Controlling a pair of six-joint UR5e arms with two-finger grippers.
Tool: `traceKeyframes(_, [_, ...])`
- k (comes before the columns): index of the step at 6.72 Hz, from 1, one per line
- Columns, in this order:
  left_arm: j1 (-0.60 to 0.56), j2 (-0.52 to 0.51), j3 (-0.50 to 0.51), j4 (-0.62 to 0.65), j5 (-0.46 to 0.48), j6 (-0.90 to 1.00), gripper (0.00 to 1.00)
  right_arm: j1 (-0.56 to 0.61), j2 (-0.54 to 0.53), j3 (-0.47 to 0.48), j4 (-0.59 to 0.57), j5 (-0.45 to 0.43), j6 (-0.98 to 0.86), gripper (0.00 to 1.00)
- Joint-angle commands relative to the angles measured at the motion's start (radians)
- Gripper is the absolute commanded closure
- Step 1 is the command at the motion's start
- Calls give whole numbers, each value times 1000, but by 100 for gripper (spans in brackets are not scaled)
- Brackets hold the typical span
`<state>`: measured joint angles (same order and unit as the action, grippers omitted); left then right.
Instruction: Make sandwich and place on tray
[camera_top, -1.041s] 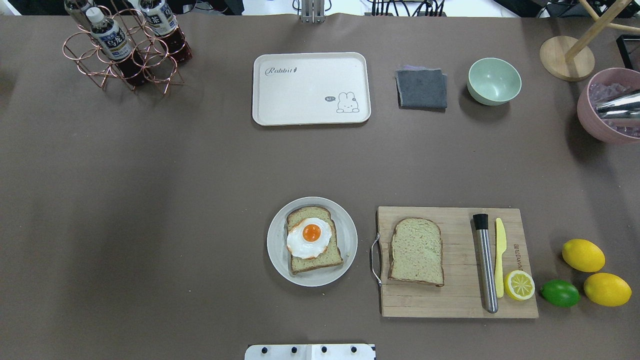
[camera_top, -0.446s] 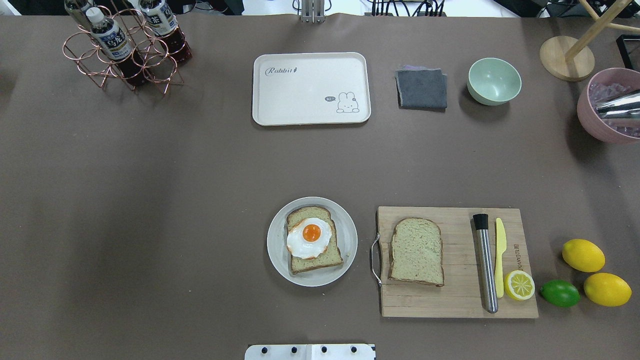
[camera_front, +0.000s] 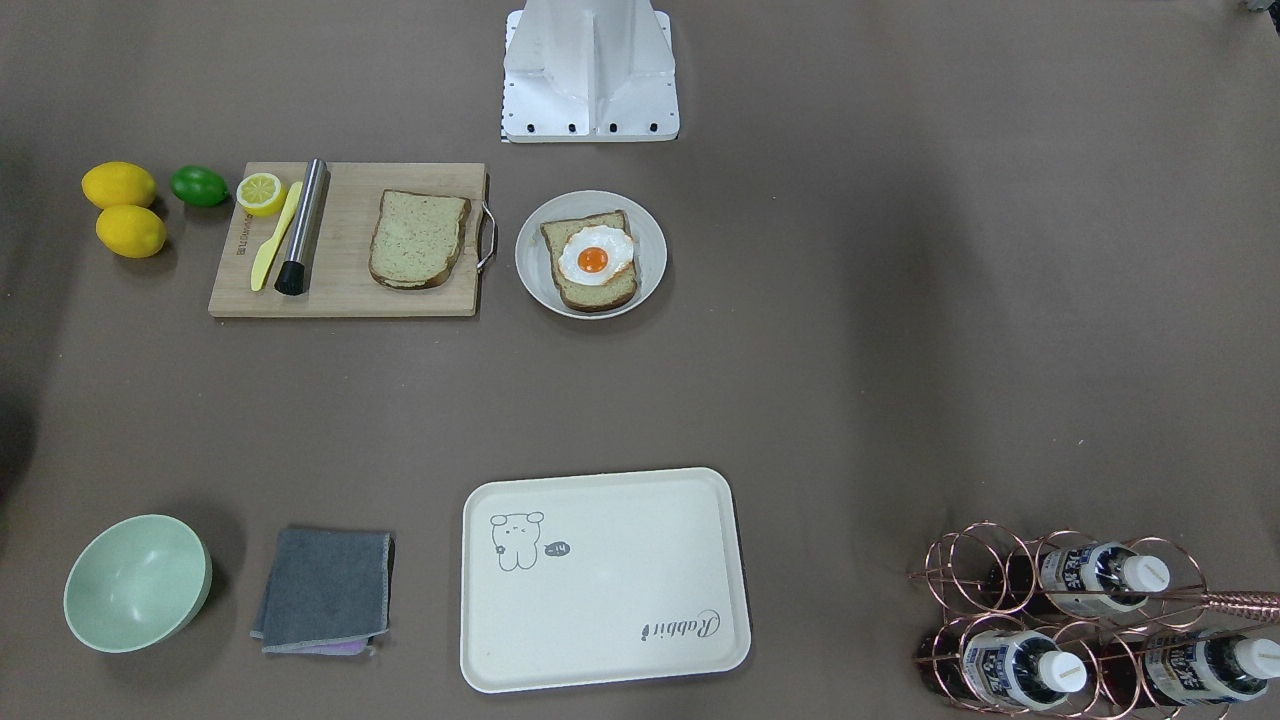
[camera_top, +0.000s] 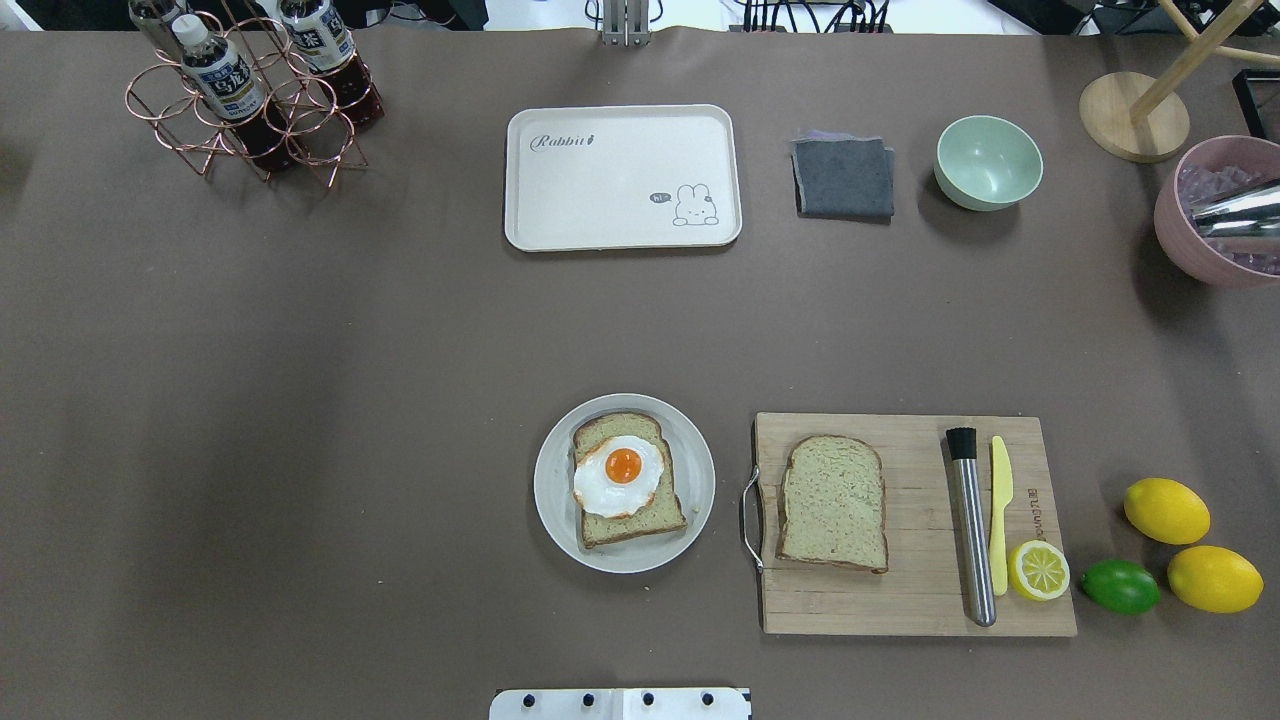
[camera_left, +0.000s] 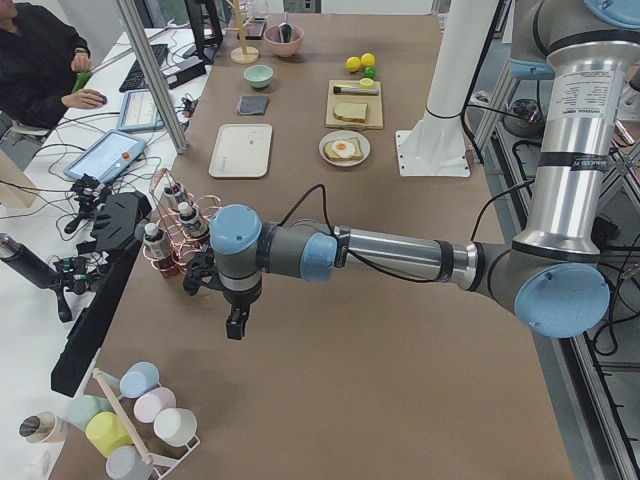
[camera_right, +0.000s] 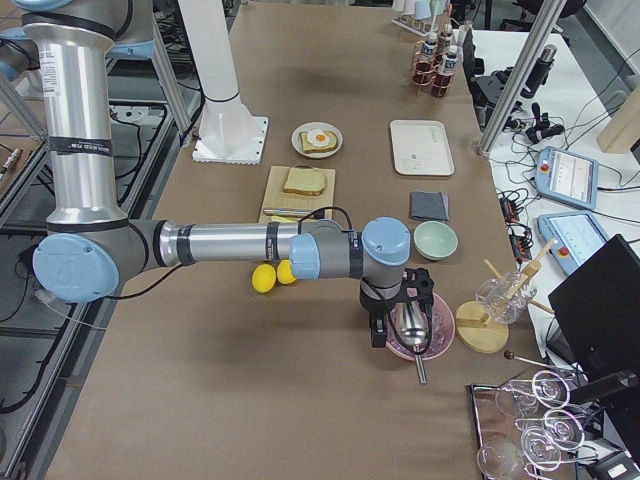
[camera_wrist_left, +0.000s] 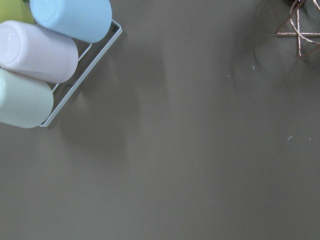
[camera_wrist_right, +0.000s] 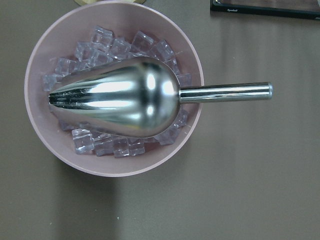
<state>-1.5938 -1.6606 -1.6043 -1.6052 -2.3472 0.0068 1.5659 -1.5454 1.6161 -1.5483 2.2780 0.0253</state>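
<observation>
While egg-topped bread rests on the plate, whether left fingers or right fingers are spread is unclear

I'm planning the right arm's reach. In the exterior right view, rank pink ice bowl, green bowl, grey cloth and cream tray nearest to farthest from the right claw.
1. Pink ice bowl, right by the right claw.
2. Green bowl, next up the table.
3. Grey cloth, just past the green bowl.
4. Cream tray, farthest, beyond the cloth.
</observation>
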Motion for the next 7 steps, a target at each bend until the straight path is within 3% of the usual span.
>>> traceKeyframes(1, [0,-1,11,-1,-65,-2,2,-1,1,-2,-1,2,5,0])
traceKeyframes(5, [20,-22,-46,-63,-52,-50,2,-36,8,41,59,11,5,0])
traceKeyframes(7, [54,-27,-48,-98,-52,-59,2,-35,-7,86,60,133,8,0])
